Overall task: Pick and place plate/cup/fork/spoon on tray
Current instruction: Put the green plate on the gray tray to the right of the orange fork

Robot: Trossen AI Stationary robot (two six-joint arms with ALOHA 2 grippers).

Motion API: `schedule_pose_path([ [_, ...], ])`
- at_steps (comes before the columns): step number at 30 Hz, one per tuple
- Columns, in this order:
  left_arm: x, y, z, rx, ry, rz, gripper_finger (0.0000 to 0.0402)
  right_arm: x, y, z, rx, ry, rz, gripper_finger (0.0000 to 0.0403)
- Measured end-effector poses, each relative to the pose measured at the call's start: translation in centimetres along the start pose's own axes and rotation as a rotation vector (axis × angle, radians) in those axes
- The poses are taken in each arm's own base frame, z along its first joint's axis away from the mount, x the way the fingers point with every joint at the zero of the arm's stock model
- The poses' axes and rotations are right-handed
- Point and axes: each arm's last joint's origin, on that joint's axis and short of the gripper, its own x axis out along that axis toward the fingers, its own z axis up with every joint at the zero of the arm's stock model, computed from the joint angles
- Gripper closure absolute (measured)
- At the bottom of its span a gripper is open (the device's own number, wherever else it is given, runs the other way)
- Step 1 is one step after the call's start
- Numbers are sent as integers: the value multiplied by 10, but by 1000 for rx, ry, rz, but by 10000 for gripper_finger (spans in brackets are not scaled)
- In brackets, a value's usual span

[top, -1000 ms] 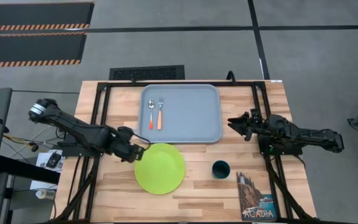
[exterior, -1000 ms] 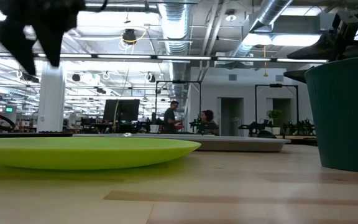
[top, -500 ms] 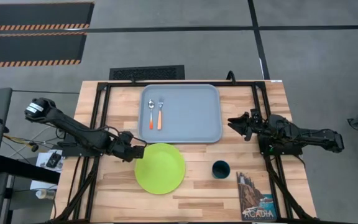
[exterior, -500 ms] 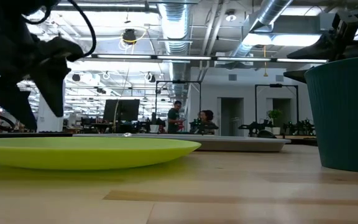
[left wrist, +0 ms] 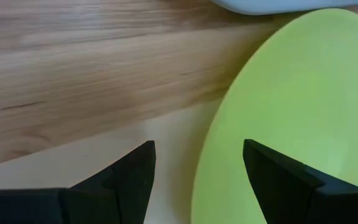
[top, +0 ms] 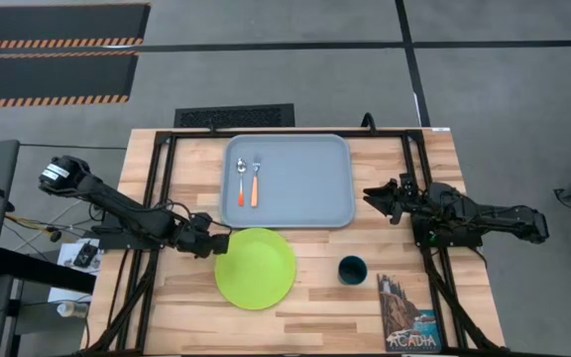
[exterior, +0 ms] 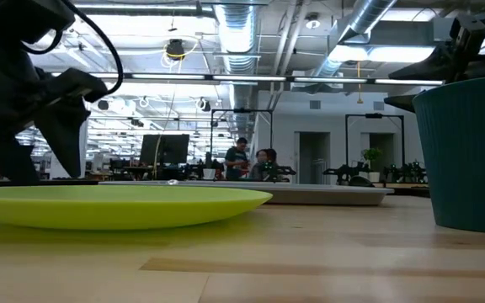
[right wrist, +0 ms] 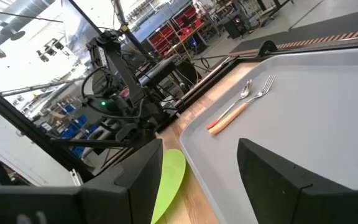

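Observation:
The lime-green plate (top: pixel 255 268) lies flat on the wooden table, just near of the pale blue-grey tray (top: pixel 305 198). The spoon (top: pixel 241 178) and the fork (top: pixel 256 180) lie side by side in the tray's left part. The teal cup (top: pixel 352 269) stands upright to the right of the plate. My left gripper (top: pixel 224 241) is low at the plate's far-left rim. It is open, and in the left wrist view (left wrist: pixel 197 149) its fingers stand on either side of the rim (left wrist: pixel 207 168). My right gripper (top: pixel 377 195) is open and empty beside the tray's right edge.
A colourful picture book (top: pixel 408 312) lies at the table's near right corner, next to the cup. The table's black frame rails run along the left and right sides. People show far off in the room behind the table in the low view (exterior: pixel 247 160).
My left gripper has gone down from above the table to the plate's far-left rim. The plate has stayed where it was.

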Motion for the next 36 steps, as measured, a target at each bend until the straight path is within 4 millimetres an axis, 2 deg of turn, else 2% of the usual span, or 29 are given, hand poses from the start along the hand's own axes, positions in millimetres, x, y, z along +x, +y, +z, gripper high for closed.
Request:
schedule_pose_path([
  [11, 1, 0, 0, -22, -10, -7, 172, 0, 0, 0, 2, -1, 0, 170],
  [20, 21, -2, -5, 25, -5, 30, 172, 0, 0, 0, 2, -6, 1, 170],
  [26, 20, -5, -6, 20, 5, 13, 177, 0, 0, 1, 2, -6, 1, 170],
  [30, 21, -4, -6, 18, 12, 21, 208, 0, 0, 1, 2, -7, 2, 170],
  [36, 21, -2, -6, -18, 9, 48, 282, 0, 0, 1, 23, -7, 2, 170],
])
